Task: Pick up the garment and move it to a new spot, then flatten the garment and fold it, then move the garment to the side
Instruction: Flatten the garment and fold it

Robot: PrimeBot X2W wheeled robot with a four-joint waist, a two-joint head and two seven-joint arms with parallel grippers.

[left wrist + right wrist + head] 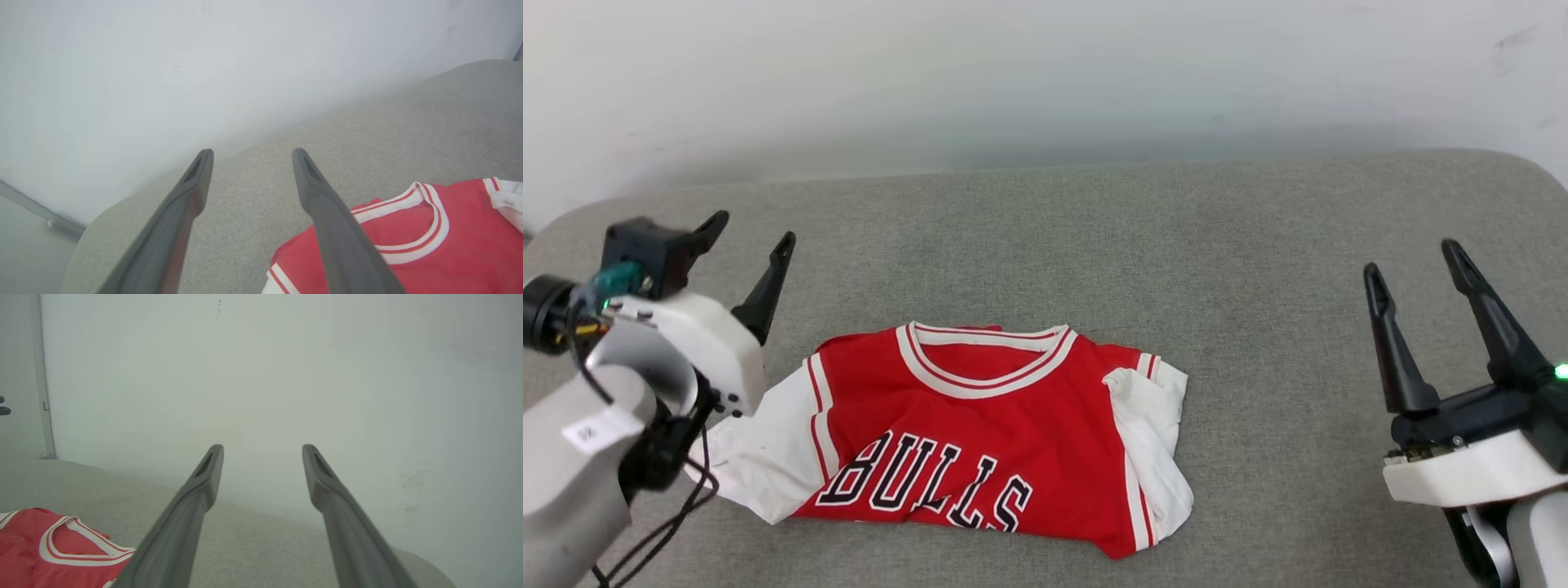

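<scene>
Dark plastic fingers (765, 287) of the left gripper (752, 230) stand spread apart at the left of the head view, holding nothing and pointing toward the top of the frame. The right gripper (1411, 260), at the right edge, is spread the same way and is also empty.

Between them, in the lower middle of the frame, the shirt (980, 425) lies face up on the grey cloth surface (1094, 229). Its collar points toward the pale wall (1045, 73). The white sleeve (768, 465) nearest the left gripper is spread out. The other sleeve (1156, 441) is bunched and lapped over the red body, well apart from the right gripper.

The shirt looks light, limp and somewhat slick, so it will likely sag and slide rather than keep its shape. A pinch on a doubled edge should hold better than one on a single layer. The striped collar trim or the shoulder seams look like good places, one for each gripper.
</scene>
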